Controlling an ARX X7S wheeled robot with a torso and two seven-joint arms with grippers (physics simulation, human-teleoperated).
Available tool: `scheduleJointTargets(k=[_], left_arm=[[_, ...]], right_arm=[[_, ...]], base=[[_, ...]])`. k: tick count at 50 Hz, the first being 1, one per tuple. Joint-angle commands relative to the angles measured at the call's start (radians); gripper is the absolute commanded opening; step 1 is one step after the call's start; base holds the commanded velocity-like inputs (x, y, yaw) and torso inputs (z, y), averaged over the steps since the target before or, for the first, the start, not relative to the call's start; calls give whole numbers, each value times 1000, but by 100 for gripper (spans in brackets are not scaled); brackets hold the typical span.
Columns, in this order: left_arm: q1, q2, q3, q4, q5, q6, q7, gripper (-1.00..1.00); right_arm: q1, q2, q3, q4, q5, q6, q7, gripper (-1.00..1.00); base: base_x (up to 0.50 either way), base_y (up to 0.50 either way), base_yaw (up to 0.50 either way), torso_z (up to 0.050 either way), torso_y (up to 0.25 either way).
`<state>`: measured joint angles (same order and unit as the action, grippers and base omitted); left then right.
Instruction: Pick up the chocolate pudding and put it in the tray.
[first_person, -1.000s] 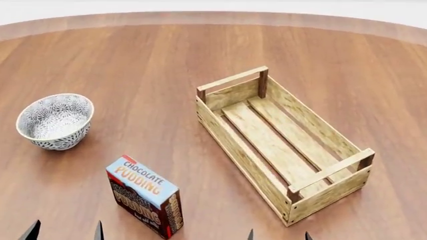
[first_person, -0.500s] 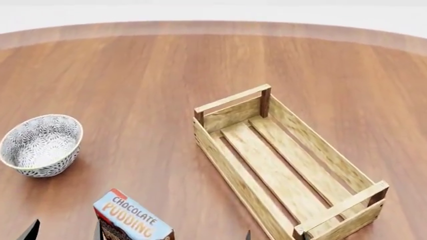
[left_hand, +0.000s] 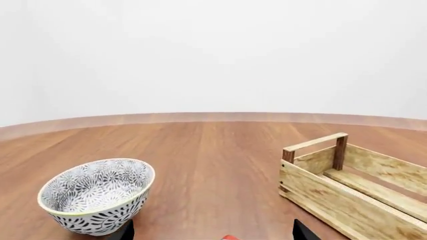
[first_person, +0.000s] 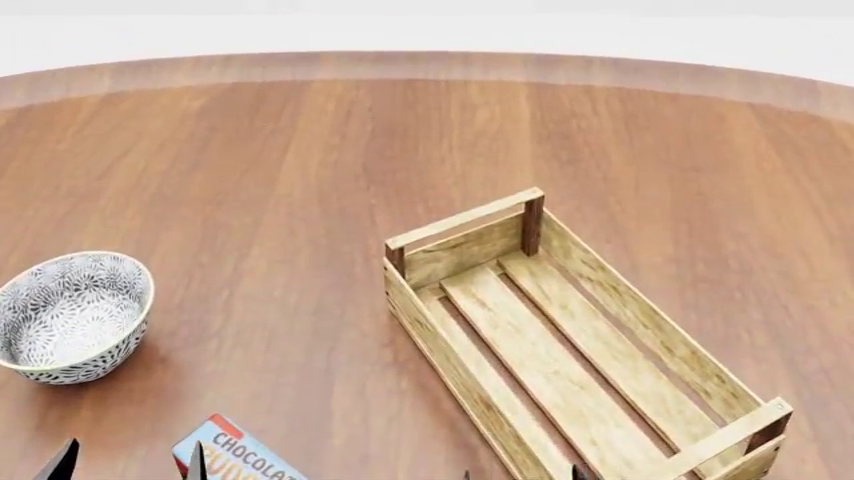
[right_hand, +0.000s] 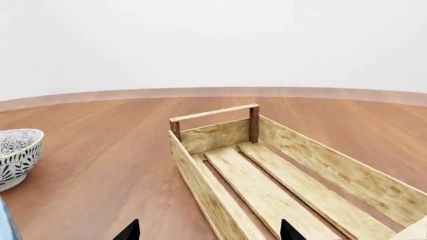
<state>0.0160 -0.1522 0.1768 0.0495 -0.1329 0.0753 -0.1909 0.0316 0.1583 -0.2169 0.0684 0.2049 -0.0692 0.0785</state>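
We've got both grippers spread w/ nothing held. Chocolate pudding (first_person: 230, 456) sits on the table near the left gripper (first_person: 130, 462), prob lining up; tray (first_person: 587, 345) waits empty, right side.

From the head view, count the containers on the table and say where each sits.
2. The patterned bowl sits at the left; the tray lies at centre-right, running off the bottom edge. Anything below that edge is out of sight.

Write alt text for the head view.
A long slatted wooden tray lies empty on a round wooden table, with a patterned bowl to its left. The chocolate pudding carton is cut off at the bottom edge.
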Motion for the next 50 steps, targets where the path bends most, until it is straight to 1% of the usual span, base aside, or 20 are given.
scheduleJointTargets(k=[1,12,17,24,37,44,50], left_arm=[[5,-9,9,13,-9,-2,-6,100],[6,-16,18,14,-12,0,-12,100],[4,-18,19,12,-16,2,-16,100],[5,-23,21,16,-20,3,-21,100],[7,-29,30,19,-23,5,-29,100],[5,-32,34,16,-28,7,-30,100],[4,-36,36,20,-31,2,-34,100]], right_arm=[[-59,80,-66,-54,33,-15,-134,100],[-148,163,-95,-125,3,-39,-177,100],[-182,197,-122,-161,-15,-13,-194,100],[-209,216,-135,-193,-31,-12,-195,100],[-188,211,-179,-176,-49,17,-216,100],[-148,184,-208,-121,-68,7,-226,100],[-108,151,-199,-75,-59,-20,-215,100]], base=[[0,0,0,0,0],[0,0,0,0,0],[0,0,0,0,0],[0,0,0,0,0],[0,0,0,0,0],[0,0,0,0,0],[0,0,0,0,0]])
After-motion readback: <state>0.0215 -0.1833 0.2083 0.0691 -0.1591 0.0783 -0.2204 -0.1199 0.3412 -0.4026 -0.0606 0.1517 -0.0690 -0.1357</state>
